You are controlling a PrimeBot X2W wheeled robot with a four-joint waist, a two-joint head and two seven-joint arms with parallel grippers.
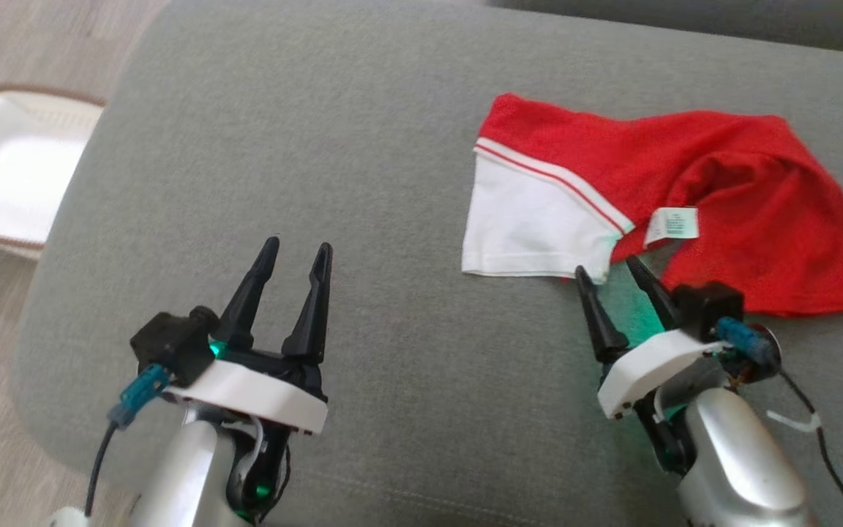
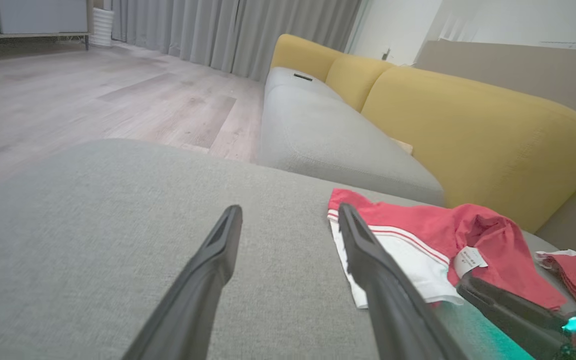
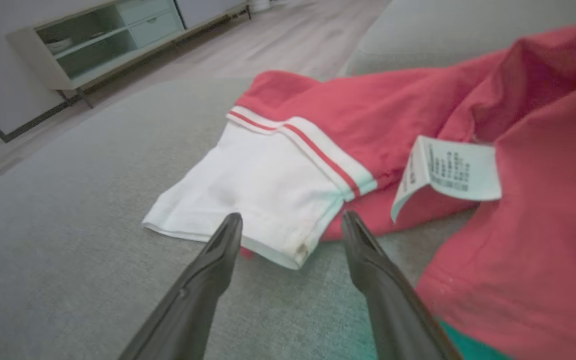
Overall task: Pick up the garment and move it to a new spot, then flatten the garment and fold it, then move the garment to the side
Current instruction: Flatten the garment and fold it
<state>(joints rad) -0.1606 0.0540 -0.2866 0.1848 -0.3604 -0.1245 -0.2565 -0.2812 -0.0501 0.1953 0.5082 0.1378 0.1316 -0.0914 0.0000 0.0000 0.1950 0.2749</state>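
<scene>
With the crumpled red-and-white garment [image 1: 685, 183] lying on the grey cushion [image 1: 392, 146] just ahead of the right end effector [image 1: 606, 263], which is spread and empty like the left end effector [image 1: 298, 244], best ease forward low and pinch the near white hem [image 3: 268, 252] deeply.

Garment [image 1: 721, 183]: red knit, white panel [image 1: 524, 219] with red stripe.
Lies crumpled on the grey cushion [image 1: 363, 146], white panel flat at its left side, care label [image 1: 672, 224] turned up.

Grey cushion [image 1: 392, 146], yellow sofa back [image 2: 468, 125], wood floor [image 2: 93, 95], grey curtains [image 2: 228, 30].
</scene>
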